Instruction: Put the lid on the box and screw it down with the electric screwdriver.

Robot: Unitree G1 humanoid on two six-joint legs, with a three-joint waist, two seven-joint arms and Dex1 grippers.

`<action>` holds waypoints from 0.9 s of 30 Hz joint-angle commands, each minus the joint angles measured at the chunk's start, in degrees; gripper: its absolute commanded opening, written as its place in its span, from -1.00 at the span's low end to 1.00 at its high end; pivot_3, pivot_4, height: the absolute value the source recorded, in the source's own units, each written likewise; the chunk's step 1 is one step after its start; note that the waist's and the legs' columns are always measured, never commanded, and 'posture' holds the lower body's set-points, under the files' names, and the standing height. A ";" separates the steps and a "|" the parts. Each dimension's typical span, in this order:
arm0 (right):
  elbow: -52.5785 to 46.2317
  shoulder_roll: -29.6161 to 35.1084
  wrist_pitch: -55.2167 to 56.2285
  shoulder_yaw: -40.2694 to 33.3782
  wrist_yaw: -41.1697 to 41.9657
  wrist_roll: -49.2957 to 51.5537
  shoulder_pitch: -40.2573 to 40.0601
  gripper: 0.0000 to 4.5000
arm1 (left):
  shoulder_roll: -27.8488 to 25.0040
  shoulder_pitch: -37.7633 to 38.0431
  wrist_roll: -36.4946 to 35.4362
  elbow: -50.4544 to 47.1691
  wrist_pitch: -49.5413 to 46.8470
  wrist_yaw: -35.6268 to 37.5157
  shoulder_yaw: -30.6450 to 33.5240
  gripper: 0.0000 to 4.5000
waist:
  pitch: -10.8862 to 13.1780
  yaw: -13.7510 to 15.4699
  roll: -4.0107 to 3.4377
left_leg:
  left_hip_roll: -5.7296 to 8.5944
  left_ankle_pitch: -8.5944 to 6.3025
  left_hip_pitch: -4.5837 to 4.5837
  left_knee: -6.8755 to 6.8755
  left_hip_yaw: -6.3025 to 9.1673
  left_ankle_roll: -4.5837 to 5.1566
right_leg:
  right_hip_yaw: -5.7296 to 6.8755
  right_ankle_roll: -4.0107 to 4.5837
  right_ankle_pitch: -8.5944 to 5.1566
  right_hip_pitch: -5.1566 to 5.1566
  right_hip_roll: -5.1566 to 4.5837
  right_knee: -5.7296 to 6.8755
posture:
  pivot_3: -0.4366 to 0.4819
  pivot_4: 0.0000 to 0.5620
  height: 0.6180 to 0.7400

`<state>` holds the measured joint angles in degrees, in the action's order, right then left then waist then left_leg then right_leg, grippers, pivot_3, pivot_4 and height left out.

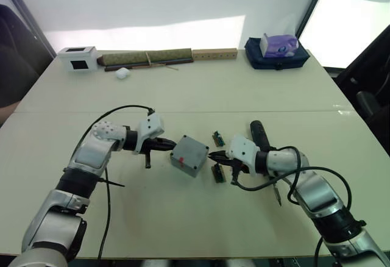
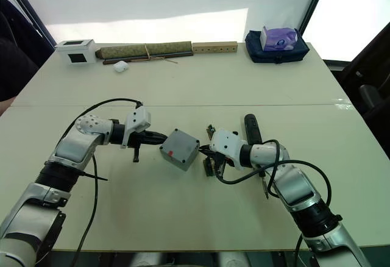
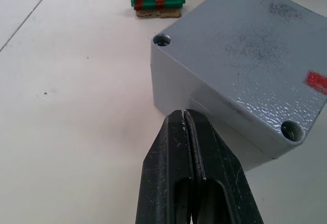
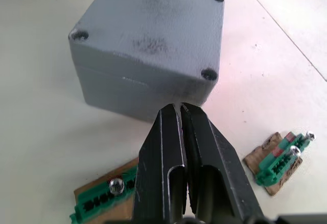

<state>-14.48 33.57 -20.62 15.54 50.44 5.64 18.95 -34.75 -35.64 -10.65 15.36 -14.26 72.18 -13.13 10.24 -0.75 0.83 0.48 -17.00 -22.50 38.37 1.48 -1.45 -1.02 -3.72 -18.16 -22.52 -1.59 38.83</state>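
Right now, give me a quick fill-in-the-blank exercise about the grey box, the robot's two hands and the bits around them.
1. The left hand has its fingers ____.
2. The mark on the lid of the box is coloured ____.
3. The electric screwdriver lies on the table beside the ____ arm.
4. The small circuit pieces near the right hand are ____.

Answers: shut, red, right, green

We find no word, number or brand that can be read anywhere. The only sign we can make out is a small plain red mark (image 3: 316, 82) on the grey top of the box (image 1: 189, 155), near the middle of one edge and carrying no lettering. The purple pack (image 1: 279, 44) at the far end of the surface (image 1: 195, 90) bears a pattern too small to read.
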 commanded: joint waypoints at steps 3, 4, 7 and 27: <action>0.98 -1.61 0.06 1.70 1.96 0.64 2.34 -0.96 | -0.89 0.68 -1.03 -3.25 -0.34 2.98 -0.11 -1.00 | 0.00 -0.05 0.00 | 0.00 0.01 0.00 0.07 0.00 -0.02 | -0.01 0.00 0.00 -0.04 0.00 0.13 | -0.05 -0.47 1.00; 1.24 -1.71 0.12 2.02 2.41 0.61 2.54 -0.96 | -0.91 0.76 -1.10 -3.46 -0.49 3.01 0.00 -1.00 | 0.00 -0.10 0.00 | 0.00 0.01 0.00 0.10 0.00 -0.02 | -0.01 0.00 0.00 -0.04 0.00 0.16 | -0.05 -0.47 1.00; 2.26 -2.29 0.38 3.36 3.87 0.65 3.62 -0.96 | -1.08 1.27 -1.78 -5.02 -1.86 3.60 0.25 -1.00 | 0.00 -0.10 0.00 | 0.00 0.01 0.00 0.30 0.00 -0.02 | -0.01 0.01 0.00 -0.01 0.02 0.29 | -0.05 -0.47 1.00; 3.74 -4.36 0.66 6.53 9.59 0.51 6.24 -0.96 | -5.65 7.53 -4.82 -15.75 -8.89 5.39 2.88 -1.00 | 0.00 -0.14 0.00 | -0.03 -0.02 -0.01 0.58 0.03 0.04 | 0.00 0.00 0.00 0.06 0.01 0.41 | -0.05 -0.47 1.00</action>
<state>-7.91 30.80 -20.88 20.80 59.03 4.70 24.03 -40.90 -27.79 -13.16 3.12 -23.24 76.88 -10.29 10.25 -0.89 0.83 0.45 -17.02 -22.51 38.95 1.51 -1.41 -1.03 -3.72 -18.16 -22.45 -1.58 39.24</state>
